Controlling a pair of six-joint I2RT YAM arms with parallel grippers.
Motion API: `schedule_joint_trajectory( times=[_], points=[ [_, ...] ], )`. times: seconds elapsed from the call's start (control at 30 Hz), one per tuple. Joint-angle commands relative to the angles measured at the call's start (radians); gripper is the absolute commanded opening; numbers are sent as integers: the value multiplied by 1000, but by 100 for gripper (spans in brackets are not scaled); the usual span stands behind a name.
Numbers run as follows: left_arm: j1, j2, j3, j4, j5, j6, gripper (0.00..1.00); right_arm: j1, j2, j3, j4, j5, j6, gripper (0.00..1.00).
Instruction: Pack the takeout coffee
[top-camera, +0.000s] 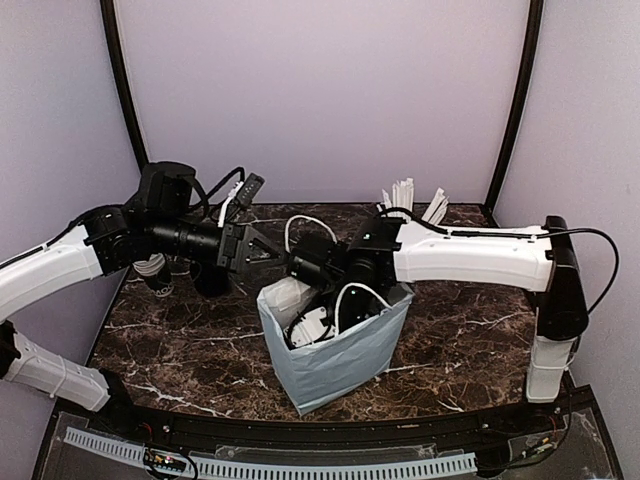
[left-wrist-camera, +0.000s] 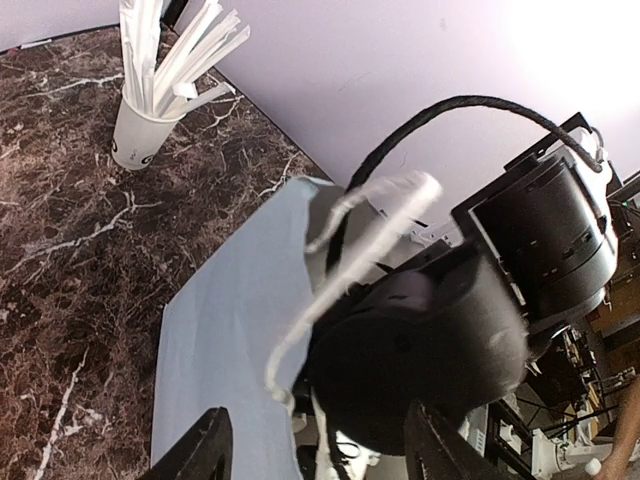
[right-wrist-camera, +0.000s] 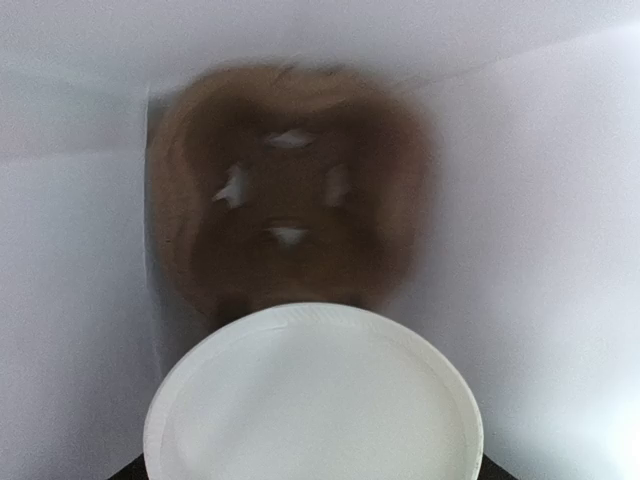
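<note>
A pale blue paper bag (top-camera: 335, 355) stands open at the table's middle. My right gripper (top-camera: 318, 318) reaches down inside it. In the right wrist view a round white disc with a raised rim (right-wrist-camera: 313, 400), seemingly the takeout coffee's base, fills the space between my right gripper's (right-wrist-camera: 315, 472) dark fingers; its dark sides and lid are hidden. A blurred brown shape (right-wrist-camera: 290, 230) lies at the bag's bottom. My left gripper (top-camera: 265, 250) is open at the bag's upper left rim. In the left wrist view (left-wrist-camera: 320, 452) the bag's wall (left-wrist-camera: 230, 330) and white handle (left-wrist-camera: 350, 250) lie between its fingers.
A white cup of white sticks (top-camera: 408, 195) stands at the back right, and shows in the left wrist view (left-wrist-camera: 140, 130). A stack of white cups (top-camera: 152, 266) sits under my left arm at the far left. The dark marble table (top-camera: 190, 340) has a raised front edge.
</note>
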Motion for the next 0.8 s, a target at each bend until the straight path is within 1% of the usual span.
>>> schedule_joint_trajectory(
  times=[0.0,0.13,0.27,0.53,0.67,0.77],
  points=[
    [1,-31,17,45,-19,14,60,19,-91,131,-54,16,1,30],
    [0,-83,27,50,-43,34,60,37,-138,218,-59,57,-7,29],
    [1,-139,48,10,-92,72,61,45,-181,305,-78,71,-14,29],
    [1,-168,71,-62,-150,117,63,58,-239,384,-78,79,7,30],
    [2,-164,77,-69,-155,117,63,59,-252,486,-69,140,14,32],
    [0,-162,89,-69,-154,116,63,59,-297,531,-22,206,15,36]
  ],
)
